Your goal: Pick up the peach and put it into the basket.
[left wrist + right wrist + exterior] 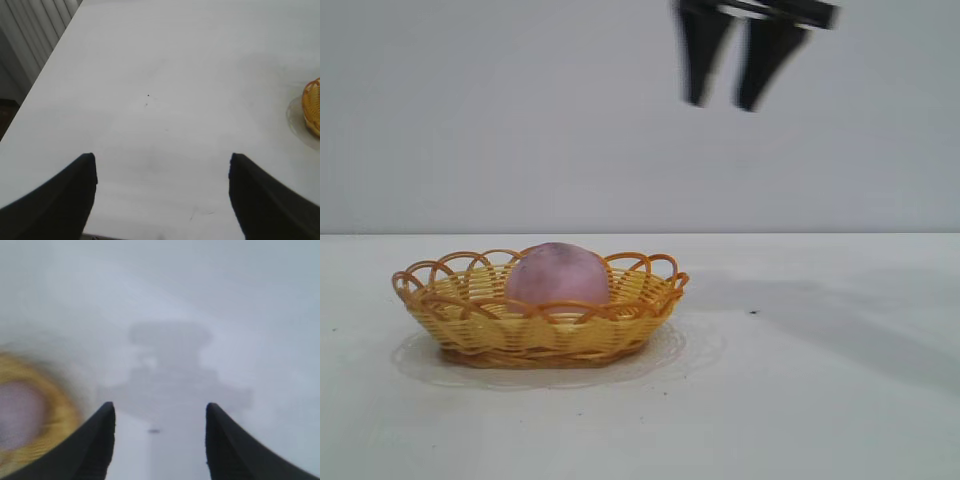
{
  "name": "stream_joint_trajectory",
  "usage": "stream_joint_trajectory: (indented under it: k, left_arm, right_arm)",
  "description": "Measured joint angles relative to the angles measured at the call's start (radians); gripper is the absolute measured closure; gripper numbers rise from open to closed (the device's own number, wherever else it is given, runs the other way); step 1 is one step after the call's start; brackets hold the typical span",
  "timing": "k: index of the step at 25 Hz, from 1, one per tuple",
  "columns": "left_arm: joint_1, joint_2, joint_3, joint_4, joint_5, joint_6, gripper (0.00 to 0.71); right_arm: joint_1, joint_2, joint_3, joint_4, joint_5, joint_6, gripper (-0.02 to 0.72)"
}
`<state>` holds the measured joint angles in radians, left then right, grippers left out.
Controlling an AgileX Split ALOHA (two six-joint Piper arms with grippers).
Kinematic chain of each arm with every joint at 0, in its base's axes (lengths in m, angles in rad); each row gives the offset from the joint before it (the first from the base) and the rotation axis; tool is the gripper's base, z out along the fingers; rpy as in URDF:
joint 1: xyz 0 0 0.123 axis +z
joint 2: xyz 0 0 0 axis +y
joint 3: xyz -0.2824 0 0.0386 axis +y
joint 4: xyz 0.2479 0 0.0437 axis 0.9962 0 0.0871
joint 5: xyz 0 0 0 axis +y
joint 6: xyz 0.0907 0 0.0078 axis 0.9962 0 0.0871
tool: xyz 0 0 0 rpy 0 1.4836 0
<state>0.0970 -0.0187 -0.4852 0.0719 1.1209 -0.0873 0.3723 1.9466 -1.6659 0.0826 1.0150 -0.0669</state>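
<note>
the peach (558,273) sits inside the basket (470,325), its dusty pink dome rising above the looped rim; the basket rests on the white table (820,400), toward the left of the exterior view, with a faint round mark on the surface around its base; the right gripper (725,102) hangs high above the table near the top edge of the exterior view, up and to the right of the basket and well clear of it; its two dark fingers (698,60) point downward with a plain gap between them and nothing in that gap, so it is released and empty; its shadow falls on the table to the right of the basket, beside a small dark speck (753,312); in the right wrist view the same fingers (95,450) stand apart over bare table, the blurred basket (55,410) with the peach (17,412) off to one side of them; the left gripper (162,165) is parked over bare table away from the basket, its fingers (65,195) spread wide and holding nothing; only a sliver of the basket (312,105) shows at the edge of the left wrist view; a ribbed grey wall panel (35,35) stands beyond the table edge there.
</note>
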Motion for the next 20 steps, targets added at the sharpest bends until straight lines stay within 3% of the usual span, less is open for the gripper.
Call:
stream_joint_trajectory:
  k: [9,13,20]
  left_arm:
    - [0.000,0.000,0.000,0.000,0.000,0.002,0.225]
    - [0.000,0.000,0.000,0.000,0.000,0.002,0.225]
    - [0.000,0.000,0.000,0.000,0.000,0.002,0.225]
  right_arm:
    - [-0.263,0.067,0.007,-0.006,0.000,0.100,0.381]
    - [-0.283,0.065,0.008,-0.002,0.002,0.105,0.381]
    - [-0.284,-0.083,0.035,0.000,0.087,0.105,0.381]
